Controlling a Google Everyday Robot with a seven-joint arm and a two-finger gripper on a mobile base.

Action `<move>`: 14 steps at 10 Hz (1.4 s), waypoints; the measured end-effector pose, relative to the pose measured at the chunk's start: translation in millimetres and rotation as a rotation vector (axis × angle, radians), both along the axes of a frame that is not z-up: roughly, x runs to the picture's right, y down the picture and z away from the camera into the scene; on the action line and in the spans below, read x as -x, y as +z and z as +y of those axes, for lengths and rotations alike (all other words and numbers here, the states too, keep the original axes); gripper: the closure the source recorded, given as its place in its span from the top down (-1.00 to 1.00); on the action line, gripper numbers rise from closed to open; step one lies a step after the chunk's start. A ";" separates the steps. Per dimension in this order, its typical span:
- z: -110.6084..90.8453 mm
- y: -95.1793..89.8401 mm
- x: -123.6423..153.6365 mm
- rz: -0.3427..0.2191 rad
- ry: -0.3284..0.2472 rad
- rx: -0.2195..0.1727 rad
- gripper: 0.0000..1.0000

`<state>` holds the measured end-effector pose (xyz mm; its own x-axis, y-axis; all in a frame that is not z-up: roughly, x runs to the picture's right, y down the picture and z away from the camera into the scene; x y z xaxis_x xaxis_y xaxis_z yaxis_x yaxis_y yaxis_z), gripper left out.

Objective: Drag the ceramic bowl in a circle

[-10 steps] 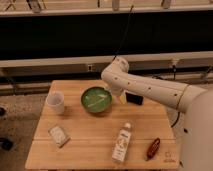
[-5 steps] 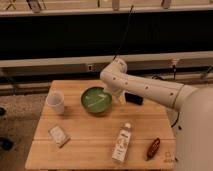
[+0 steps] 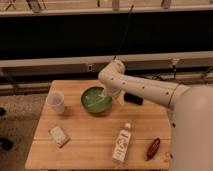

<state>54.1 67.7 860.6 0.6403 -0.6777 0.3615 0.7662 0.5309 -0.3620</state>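
The green ceramic bowl [image 3: 96,100] sits on the wooden table [image 3: 95,140], at its far middle. My white arm reaches in from the right, and my gripper [image 3: 109,95] is down at the bowl's right rim, touching or just over it. A small white cup [image 3: 55,102] stands to the left of the bowl, apart from it.
A small packet [image 3: 59,135] lies at the front left. A white bottle [image 3: 121,143] lies at the front middle, and a dark red item [image 3: 153,148] to its right. A dark object [image 3: 133,98] lies behind my arm. A dark bench runs behind the table.
My gripper has moved slightly down at the bowl's right rim. The bowl has not moved.
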 end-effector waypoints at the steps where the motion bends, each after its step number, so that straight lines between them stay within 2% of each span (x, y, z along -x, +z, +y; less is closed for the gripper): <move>1: 2.1 2.5 -0.6 0.000 0.000 0.006 0.60; 6: 8.2 12.7 2.6 -0.009 0.006 0.031 0.60; 14: 10.9 21.0 8.7 -0.031 0.024 0.048 0.60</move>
<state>45.5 78.5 881.6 0.6443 -0.6434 0.4134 0.7647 0.5320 -0.3636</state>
